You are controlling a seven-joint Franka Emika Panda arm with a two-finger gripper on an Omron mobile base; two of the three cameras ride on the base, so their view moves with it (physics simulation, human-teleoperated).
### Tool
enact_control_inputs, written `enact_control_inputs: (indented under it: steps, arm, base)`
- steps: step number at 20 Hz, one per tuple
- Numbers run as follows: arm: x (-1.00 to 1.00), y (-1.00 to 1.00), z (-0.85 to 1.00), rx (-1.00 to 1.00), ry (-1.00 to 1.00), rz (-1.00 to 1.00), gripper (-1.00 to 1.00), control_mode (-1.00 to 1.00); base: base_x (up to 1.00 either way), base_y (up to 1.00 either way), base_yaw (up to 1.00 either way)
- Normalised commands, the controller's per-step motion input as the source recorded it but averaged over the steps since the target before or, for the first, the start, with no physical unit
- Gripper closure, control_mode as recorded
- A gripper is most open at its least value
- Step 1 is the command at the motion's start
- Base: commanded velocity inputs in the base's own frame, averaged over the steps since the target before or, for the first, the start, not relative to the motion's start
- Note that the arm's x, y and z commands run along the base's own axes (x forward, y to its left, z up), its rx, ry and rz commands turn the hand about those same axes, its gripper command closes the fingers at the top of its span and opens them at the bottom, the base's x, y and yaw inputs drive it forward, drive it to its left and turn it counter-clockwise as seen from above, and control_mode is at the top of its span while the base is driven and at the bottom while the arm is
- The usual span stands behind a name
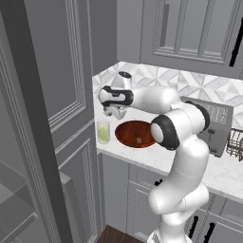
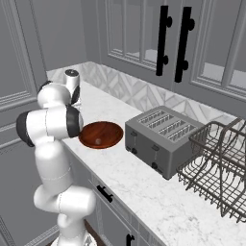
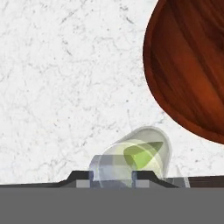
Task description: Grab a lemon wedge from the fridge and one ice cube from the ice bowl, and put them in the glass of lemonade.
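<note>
Fingers [image 3: 113, 175] hover near glass [image 3: 131, 157] on bench [image 3: 65, 87], clamped on pale ice cube [image 3: 111, 168]. Lemon wedge [image 3: 142, 155] already inside glass. Ice bowl [image 3: 192, 65] just beside. Next move, by judgement: move over glass, lower, then release.

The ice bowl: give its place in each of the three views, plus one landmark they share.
Left base view: ice bowl at centre, right of the glass of lemonade.
Right base view: left of centre, between the arm and the toaster.
Hand view: upper right corner, cut by the frame.
Shared landmark: the marble counter.
</note>
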Motion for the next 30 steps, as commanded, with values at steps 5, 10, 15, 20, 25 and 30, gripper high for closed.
enact_control_inputs:
  steps: [5, 10, 15, 20, 25, 30]
  arm:
    - [0.0, 0.32, -0.22, -0.02, 0.03, 0.0, 1.0, -1.0]
    - [0.0, 0.14, -0.23, -0.02, 0.04, 0.0, 1.0, -1.0]
    - [0.01, 0.01, -0.28, -0.03, 0.03, 0.0, 1.0, -1.0]
    - [0.1, 0.0, -0.16, -0.05, 0.0, 0.0, 1.0, -1.0]
    - [0.29, 0.0, -0.04, -0.03, 0.0, 0.0, 1.0, -1.0]
    - [0.12, 0.0, -0.03, -0.04, 0.0, 0.0, 1.0, -1.0]
  base:
    - [0.0, 0.0, 0.0]
    - [0.0, 0.0, 0.0]
    - [0.0, 0.0, 0.0]
    - [0.0, 0.0, 0.0]
    - [0.0, 0.0, 0.0]
    - [0.0, 0.0, 0.0]
